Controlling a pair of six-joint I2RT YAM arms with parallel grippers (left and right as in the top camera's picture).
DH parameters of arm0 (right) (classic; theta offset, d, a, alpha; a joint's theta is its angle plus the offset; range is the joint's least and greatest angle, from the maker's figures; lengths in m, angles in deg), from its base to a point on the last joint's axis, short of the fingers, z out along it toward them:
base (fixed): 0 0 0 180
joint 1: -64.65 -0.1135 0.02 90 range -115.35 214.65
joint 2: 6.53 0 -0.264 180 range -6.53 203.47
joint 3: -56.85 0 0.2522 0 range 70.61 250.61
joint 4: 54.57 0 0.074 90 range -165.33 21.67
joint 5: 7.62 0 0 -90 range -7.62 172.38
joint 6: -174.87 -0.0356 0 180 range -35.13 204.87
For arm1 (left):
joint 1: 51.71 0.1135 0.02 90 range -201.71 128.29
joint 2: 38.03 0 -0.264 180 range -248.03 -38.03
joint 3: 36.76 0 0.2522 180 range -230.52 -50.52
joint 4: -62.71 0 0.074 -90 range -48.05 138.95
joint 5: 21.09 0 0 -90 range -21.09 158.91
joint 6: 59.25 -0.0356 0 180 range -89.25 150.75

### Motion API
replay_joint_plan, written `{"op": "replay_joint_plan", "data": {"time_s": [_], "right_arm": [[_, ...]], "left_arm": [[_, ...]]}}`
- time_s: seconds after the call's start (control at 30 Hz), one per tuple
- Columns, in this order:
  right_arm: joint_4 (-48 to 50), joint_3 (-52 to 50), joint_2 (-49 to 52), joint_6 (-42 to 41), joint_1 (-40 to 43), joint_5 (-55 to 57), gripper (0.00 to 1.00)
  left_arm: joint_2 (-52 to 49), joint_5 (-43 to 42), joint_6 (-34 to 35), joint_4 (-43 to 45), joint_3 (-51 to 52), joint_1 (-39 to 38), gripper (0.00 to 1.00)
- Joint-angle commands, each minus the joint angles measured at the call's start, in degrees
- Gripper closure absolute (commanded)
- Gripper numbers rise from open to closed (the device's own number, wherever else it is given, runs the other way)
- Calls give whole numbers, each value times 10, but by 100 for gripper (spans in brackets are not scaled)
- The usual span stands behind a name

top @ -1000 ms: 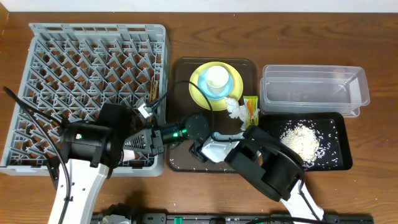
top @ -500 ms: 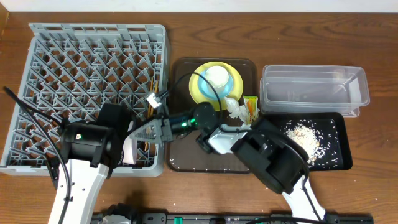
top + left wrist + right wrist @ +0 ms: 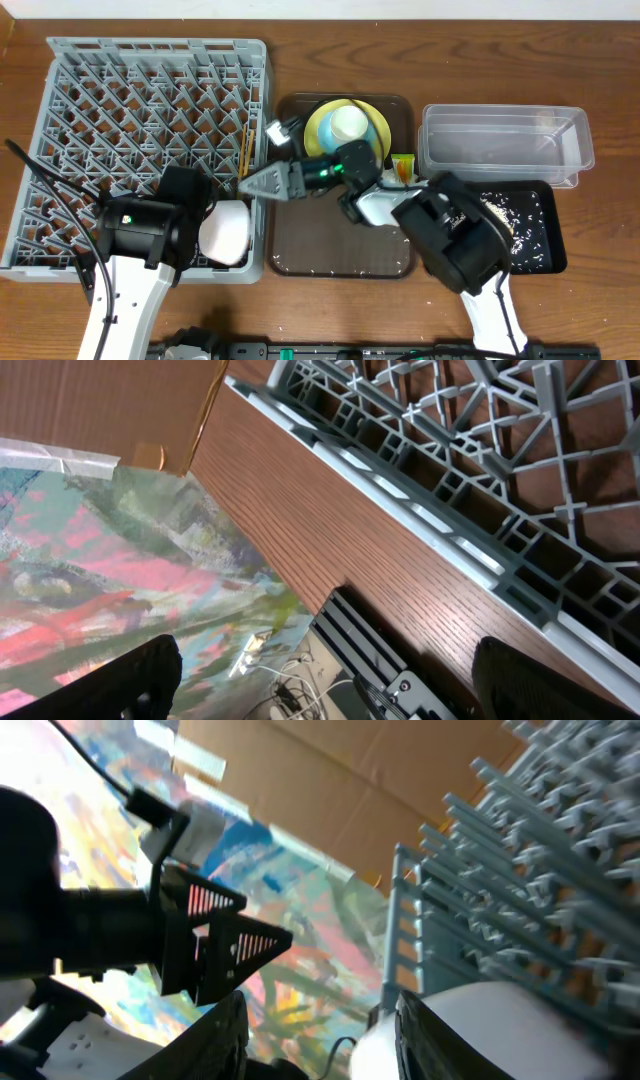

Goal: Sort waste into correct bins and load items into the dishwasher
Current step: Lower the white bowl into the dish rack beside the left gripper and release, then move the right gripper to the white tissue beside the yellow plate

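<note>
- Already the loose whitish-beige food crumbs lie in the shallow black rectangular tray at 4 o'clock; a few pale specks remain along the near edge of the dark brown serving tray at centre
- The white bowl sits in the 5 o'clock corner of the large square grey plastic dish rack, which fills the 9 o'clock side; the thin wooden chopsticks appear to lie just inside its 3 o'clock edge
- Left to load, by my reading: the yellow plate, the light blue small bowl on it and the white cup inside that, stacked at the serving tray's 12 o'clock end
- Left to bin: the small green-and-orange snack wrapper at the serving tray's 3 o'clock edge; the crumpled white tissue I cannot pick out beneath the arm; the clear plastic rectangular tub at 2 o'clock holds nothing
- The right gripper hangs at the rack's 3 o'clock rim, just above the white bowl; its fingers are spread with nothing between them
- The left gripper is hidden from overhead; its wrist view shows the fingers wide apart and empty, out past the rack's edge
- In the way: the right arm stretches across the serving tray's 3 o'clock side, covering the waste there; its black cable loops over the plate stack; the left arm crowds the rack's 6 o'clock side beside the bowl
</note>
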Motion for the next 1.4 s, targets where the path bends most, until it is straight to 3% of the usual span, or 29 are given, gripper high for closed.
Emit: {"op": "replay_joint_plan", "data": {"time_s": [0.0,0.33,0.47,0.67,0.97,1.2,1.37], "right_arm": [[2,4,0,-32,34,-29,55],[-9,4,-52,-81,134,-98,58],[-95,4,-109,-65,186,-122,57],[-296,4,-206,51,255,-130,54],[-529,4,-264,214,286,-68,53],[-810,4,-327,454,270,116,54],[-1000,4,-397,665,206,359,53]], "left_arm": [[2,0,5,-42,-1,2,6],[2,0,5,-42,-1,2,7],[2,0,5,-42,-1,2,7],[2,0,5,-42,-1,2,7],[2,0,5,-42,-1,2,6],[2,0,5,-42,-1,2,6],[2,0,5,-42,-1,2,6]]}}
